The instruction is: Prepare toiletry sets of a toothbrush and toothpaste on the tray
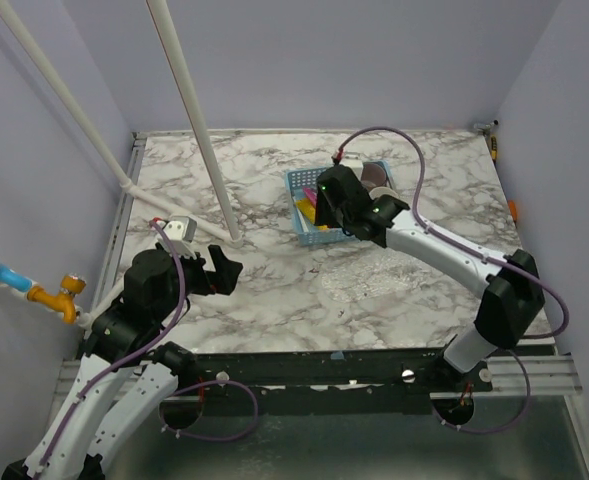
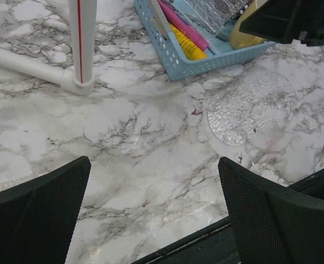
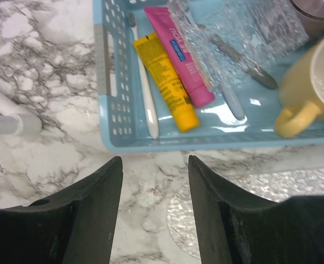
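The yellow tube (image 3: pixel 167 82) and pink tube (image 3: pixel 178 55) lie touching in the blue basket (image 3: pixel 109 110), a pale brush (image 3: pixel 145 82) just beside them. The right tool (image 3: pixel 153 165) hovers over the basket's near wall, spread and empty. This looks like a first pick, which calls for descending astride one tube. The left tool (image 2: pixel 153 162) hangs spread over the surface.

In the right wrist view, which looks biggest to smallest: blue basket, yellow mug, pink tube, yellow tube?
blue basket
pink tube
yellow tube
yellow mug: cut off at the edge, so unranked
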`<state>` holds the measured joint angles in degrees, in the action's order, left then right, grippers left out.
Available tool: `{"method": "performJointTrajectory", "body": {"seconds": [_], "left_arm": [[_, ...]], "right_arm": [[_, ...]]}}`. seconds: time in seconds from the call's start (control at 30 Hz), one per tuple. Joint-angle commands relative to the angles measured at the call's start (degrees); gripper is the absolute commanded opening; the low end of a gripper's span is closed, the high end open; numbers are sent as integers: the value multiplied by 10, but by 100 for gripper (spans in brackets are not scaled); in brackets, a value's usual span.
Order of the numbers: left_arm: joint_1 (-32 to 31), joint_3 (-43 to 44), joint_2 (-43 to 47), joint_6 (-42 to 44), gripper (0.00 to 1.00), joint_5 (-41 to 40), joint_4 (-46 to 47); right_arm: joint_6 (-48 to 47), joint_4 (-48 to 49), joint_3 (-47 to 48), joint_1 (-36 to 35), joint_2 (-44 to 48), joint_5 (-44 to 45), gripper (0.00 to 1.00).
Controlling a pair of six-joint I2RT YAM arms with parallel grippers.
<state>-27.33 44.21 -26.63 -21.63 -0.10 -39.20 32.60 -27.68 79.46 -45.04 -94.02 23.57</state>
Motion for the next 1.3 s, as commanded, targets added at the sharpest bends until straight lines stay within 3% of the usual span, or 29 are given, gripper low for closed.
{"method": "performJointTrajectory", "body": {"seconds": [0.0,0.23,0.43,0.83,1.27], "left_arm": [[4,-4,-4,6,99,-6,-4],[5,-4,-8,6,99,-6,-5],[6,-4,-11,5,99,-7,-5],[5,-4,-16,4,99,-12,-7],[6,-3,-26,4,99,-13,-7]], "right_arm": [[1,-47,-62,-3,64,47,55],[41,-72,-161,-3,153,43,56],[66,-48,-238,-1,173,47,57],[69,67,-342,28,132,15,58],[82,111,-385,31,100,-18,58]]}}
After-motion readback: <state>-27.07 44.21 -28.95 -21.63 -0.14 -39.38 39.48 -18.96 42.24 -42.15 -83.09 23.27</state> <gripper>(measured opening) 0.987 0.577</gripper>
